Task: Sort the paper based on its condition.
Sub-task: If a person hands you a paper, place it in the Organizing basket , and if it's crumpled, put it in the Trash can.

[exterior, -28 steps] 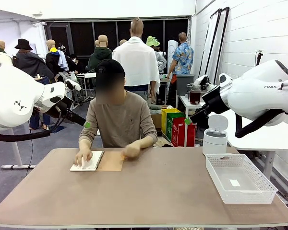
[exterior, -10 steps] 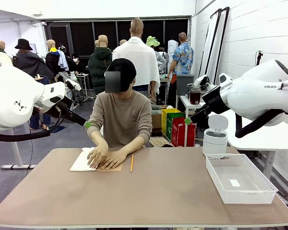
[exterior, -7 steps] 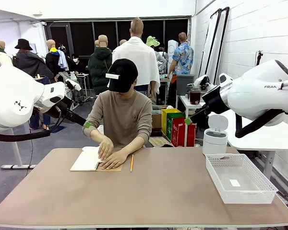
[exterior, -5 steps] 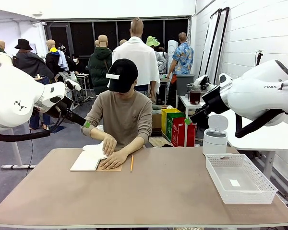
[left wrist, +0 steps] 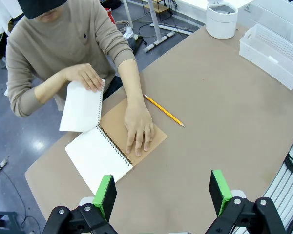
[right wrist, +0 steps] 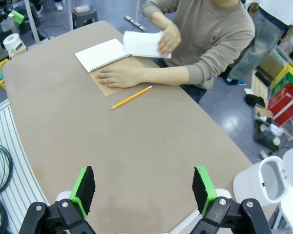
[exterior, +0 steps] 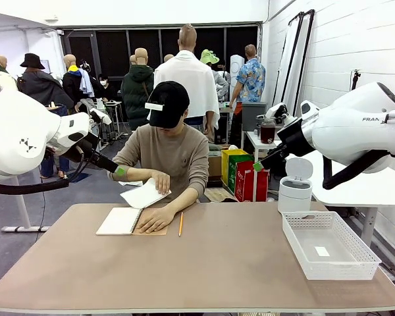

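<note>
Above the table (exterior: 217, 263), the left gripper (left wrist: 162, 187) and right gripper (right wrist: 143, 187) hung wide open, empty. The basket (exterior: 345, 271) sat at the right edge. By the far left edge, a hand (exterior: 155, 219) pinned the notebook (exterior: 120, 222); another lifted one paper sheet (exterior: 142, 195) above it. Sorting had seemingly not begun.

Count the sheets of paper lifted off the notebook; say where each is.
1: the sheet is held in the person's hand above the open notebook at the table's far edge. Whether it is fully torn free is unclear.

Brown table (exterior: 217, 263) bears open notebook (exterior: 118, 221), pencil (exterior: 180, 224), white basket (exterior: 342, 268).
</note>
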